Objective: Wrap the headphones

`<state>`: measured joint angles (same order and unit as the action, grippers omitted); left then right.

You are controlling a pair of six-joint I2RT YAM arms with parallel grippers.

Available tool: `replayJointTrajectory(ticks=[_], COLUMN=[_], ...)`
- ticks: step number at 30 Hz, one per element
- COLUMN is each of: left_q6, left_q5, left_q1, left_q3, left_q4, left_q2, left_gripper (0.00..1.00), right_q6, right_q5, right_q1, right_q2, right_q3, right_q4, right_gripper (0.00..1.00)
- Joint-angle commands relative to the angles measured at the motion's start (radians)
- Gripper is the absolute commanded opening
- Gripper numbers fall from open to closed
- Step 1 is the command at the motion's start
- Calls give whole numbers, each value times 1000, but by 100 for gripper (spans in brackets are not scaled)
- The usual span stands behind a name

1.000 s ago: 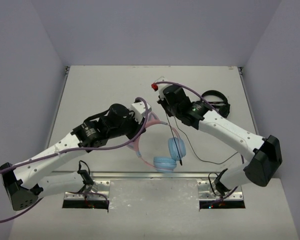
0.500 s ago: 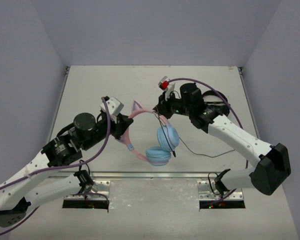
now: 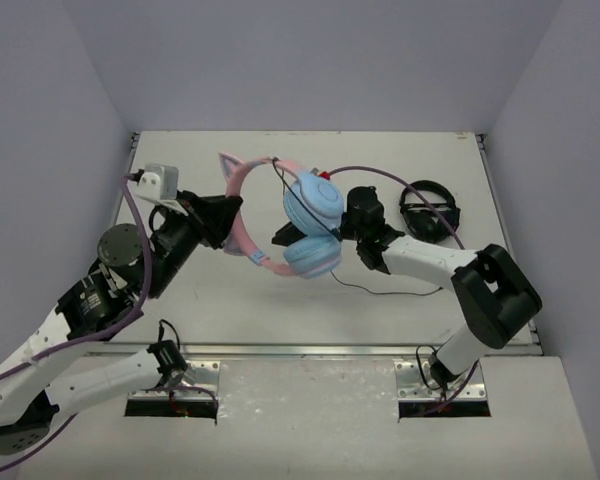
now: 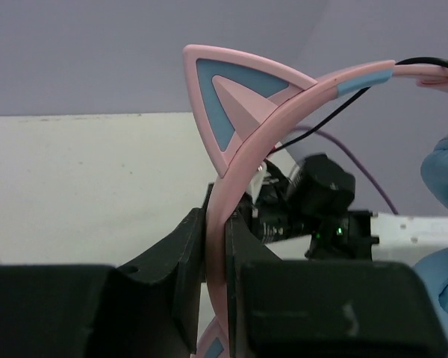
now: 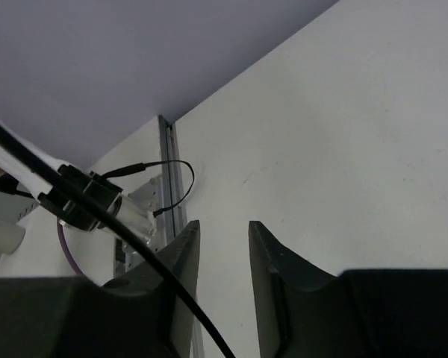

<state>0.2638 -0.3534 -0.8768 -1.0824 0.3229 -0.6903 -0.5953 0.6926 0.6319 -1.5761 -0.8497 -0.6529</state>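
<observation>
Hanging clear of the table [image 3: 200,290], the headphones [image 3: 313,202] are pinched by the pink headband [image 4: 284,127] in the left gripper [image 4: 216,224], with the ear cups just beyond its fingertips. The thin cable [image 3: 385,291] drapes over the band — most of it trails loose to the table behind the right gripper [image 5: 222,246], whose jaws stand slightly apart, clenching nothing. Wrapping looks barely begun, with nearly all the winding left to do.

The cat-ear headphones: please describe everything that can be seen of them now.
The headphones hang above the table. They have a pink, plastic-looking headband with cat ears and two light blue padded ear cups. The left end effector clamps the headband. A thin black cable crosses the headband and trails onto the table.
</observation>
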Motion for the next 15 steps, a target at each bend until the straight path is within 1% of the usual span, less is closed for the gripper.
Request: replayJointTrajectory(ticks=[1,2,3,4,5,6,7,9,11,12,13,14,15], left_q6=[202,218,219,218,213,197,181,155,144,141,140,140,147], left_q5=[-362,-504,-566,-626,-716,-737,-758,-808,-860,-861,-855,-830,-805], left_q1=[-7,-7,-7,-7,-7,-7,-7,-4,15,30,48,102,134], left_q3=[-117,-132,-146,-183,-203,-218,-238,-263,-324,-350,-391,-407,-434], left_q4=[-44,-27,-9,2,13,4,-7,-30,-10,4,10,27,42], left_q2=[-15,-26,-58,-81,-131,-155,-176,-242,-320,-346,-369,-411,-431], left_gripper=[0,0,0,0,0,0,0,0,0,0,0,0,1], right_q6=[-113,-124,-153,-165,-175,-179,-184,-184,-176,-147,-123,-97,-31], right_q5=[42,45,47,47,44,41,38,15,-5,-19,-37,-91,-123], right_q1=[18,20,23,25,29,32,34,45,66,77,90,122,143], right_q2=[-31,-44,-48,-48,-47,-44,-38,-12,20,68,100,137,221], right_q3=[47,69,95,151,181,211,266,316,382,403,443,460,483], right_q4=[-244,-275,-310,-377,-408,-437,-476,-496,-501,-492,-441,-394,-346], right_gripper=[33,28,16,11,7,1,1,1,1,1,1,1,1])
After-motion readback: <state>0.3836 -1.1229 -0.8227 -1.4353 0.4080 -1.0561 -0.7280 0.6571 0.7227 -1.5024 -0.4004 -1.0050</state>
